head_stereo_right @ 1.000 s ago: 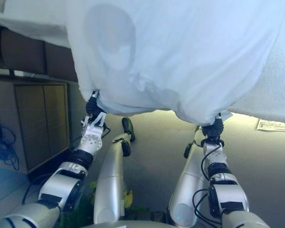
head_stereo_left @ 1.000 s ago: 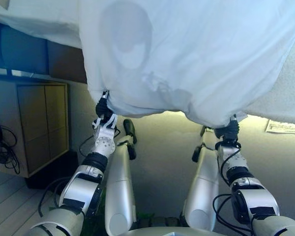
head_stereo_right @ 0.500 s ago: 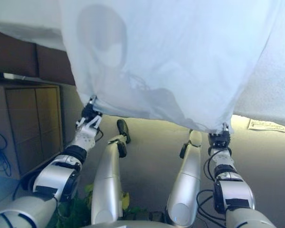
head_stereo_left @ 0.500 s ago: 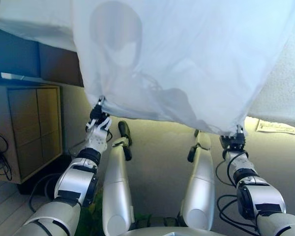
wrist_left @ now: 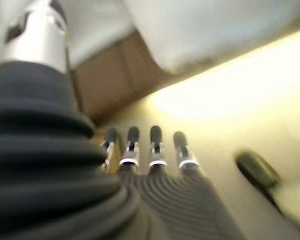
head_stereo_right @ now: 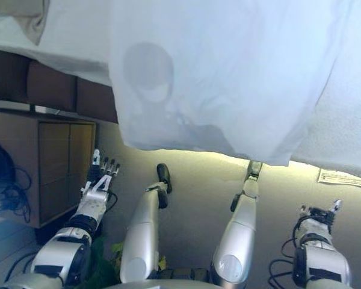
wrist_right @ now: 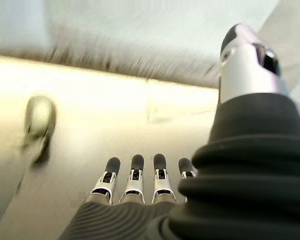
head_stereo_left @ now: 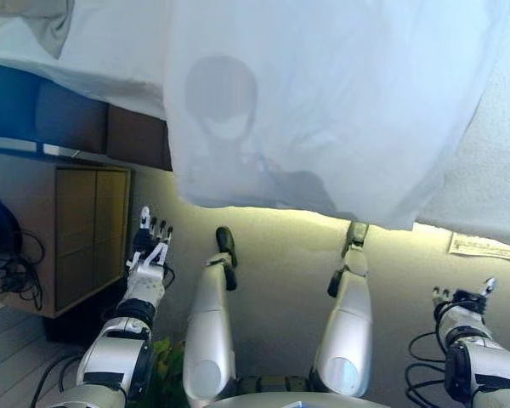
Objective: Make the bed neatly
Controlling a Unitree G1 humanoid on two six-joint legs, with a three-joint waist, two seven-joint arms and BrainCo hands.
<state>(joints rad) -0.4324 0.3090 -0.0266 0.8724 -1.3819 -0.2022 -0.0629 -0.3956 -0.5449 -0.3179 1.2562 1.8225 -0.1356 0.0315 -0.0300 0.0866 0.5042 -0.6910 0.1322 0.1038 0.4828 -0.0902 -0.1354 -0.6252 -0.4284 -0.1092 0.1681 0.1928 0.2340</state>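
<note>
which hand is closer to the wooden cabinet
Left. The left hand, fingers straight and holding nothing, is right beside the wooden cabinet, just off its front corner. The right hand, also open, is far across the floor near a paper.

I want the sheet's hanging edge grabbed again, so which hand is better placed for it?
Probably the left hand: it sits open, fingers up, nearer the white sheet and its hanging edge. The right hand, also open, is lower and farther out to the side.
</note>
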